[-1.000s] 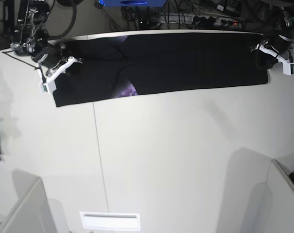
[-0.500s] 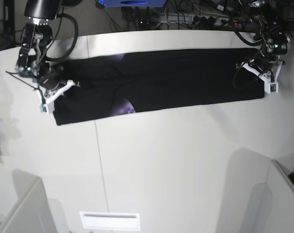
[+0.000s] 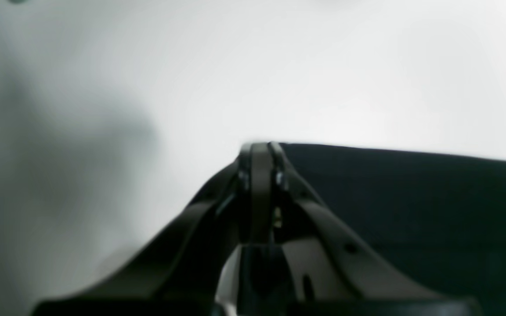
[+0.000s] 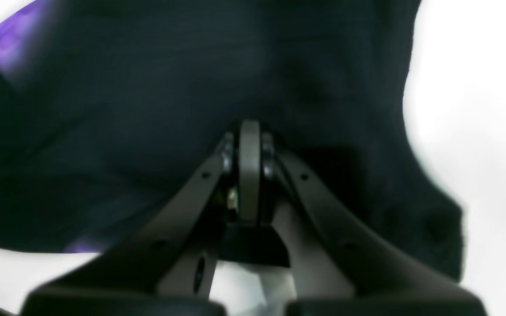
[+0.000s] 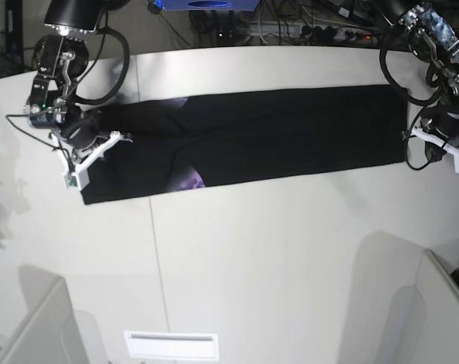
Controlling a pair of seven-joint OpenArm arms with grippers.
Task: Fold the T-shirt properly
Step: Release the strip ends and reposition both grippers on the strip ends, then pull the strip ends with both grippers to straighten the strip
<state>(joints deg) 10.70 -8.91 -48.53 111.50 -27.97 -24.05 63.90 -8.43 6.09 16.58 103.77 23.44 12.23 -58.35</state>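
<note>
Your right gripper is shut above the T-shirt at one end, your left gripper pinched closed at the opposite edge. The shirt lies stretched between them as a long band across the table, purple print peeking out, no readable label

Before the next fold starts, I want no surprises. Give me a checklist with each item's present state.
1. Long black cloth T-shirt lies flat as a strip on the white table: ok.
2. Left gripper fingers shut at the shirt's end edge: ok; cloth actually pinched: no.
3. Right gripper fingers shut over the other end: ok; cloth held: cannot tell.
4. Print tucked inside: not ok, a purple patch shows at the lower edge.
5. Shirt fully on the table: ok.
</note>
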